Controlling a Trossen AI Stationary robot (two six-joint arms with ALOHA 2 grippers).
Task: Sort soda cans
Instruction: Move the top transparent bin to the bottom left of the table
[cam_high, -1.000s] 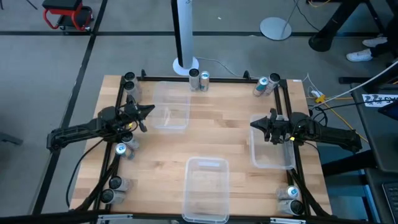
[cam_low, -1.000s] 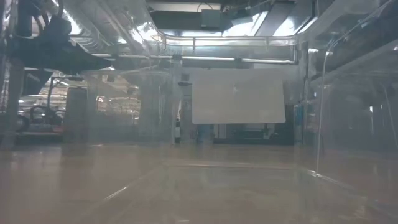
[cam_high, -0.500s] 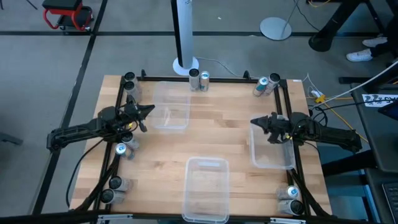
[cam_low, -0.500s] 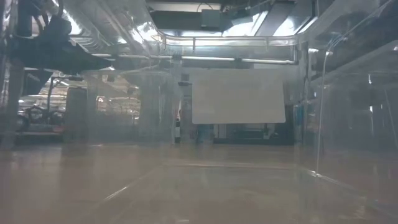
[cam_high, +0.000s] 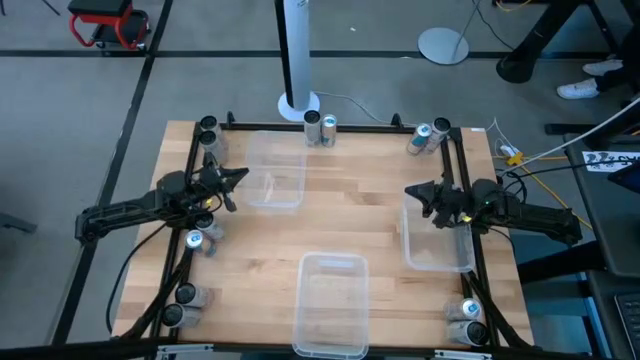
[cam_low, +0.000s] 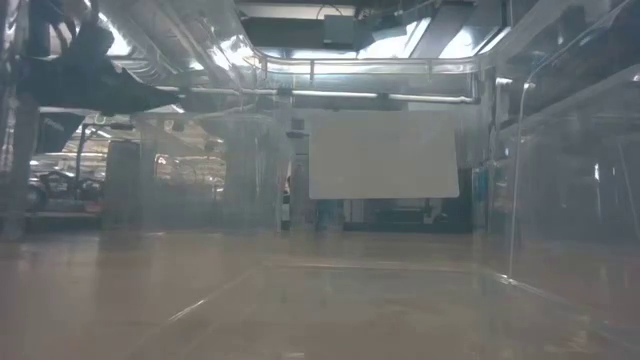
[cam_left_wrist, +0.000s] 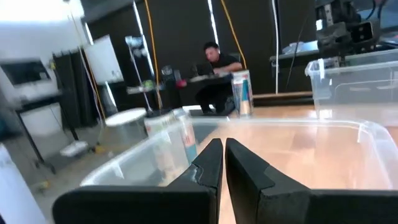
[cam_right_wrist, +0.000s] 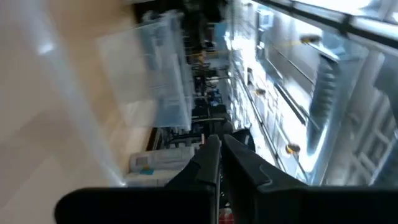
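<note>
1. No brand or writing readable anywhere; a can (cam_left_wrist: 242, 93) in the left wrist view shows a blue-white-red side, label too blurred to read.
2. Soda cans are small metal cylinders, some dark-topped, some silver-topped. We count approx. 12 in the high view, all at the table's rim, none in a bin: two at the far left corner (cam_high: 208, 130), two at far centre (cam_high: 320, 126), two at the far right corner (cam_high: 430, 134), two at the left edge (cam_high: 196, 239), two at the near left corner (cam_high: 180, 303), two at the near right corner (cam_high: 468, 318).
3. Three clear plastic bins, rectangular w/ rounded corners: one far left (cam_high: 273, 170), one at the right edge (cam_high: 436, 240), one near centre (cam_high: 332, 304).
4. Table (cam_high: 352, 220) is pale wood planks w/ a black frame round it.
5. Left gripper (cam_high: 236, 176) sits at the far-left bin's left wall; its fingers (cam_left_wrist: 210, 163) are pressed together, nothing between them.
6. Right gripper (cam_high: 412, 192) hangs over the right bin's far left corner; its fingers (cam_right_wrist: 208, 163) are also pressed together, empty.
7. One person (cam_left_wrist: 217, 70) sits in the room beyond, seen from the left wrist.
</note>
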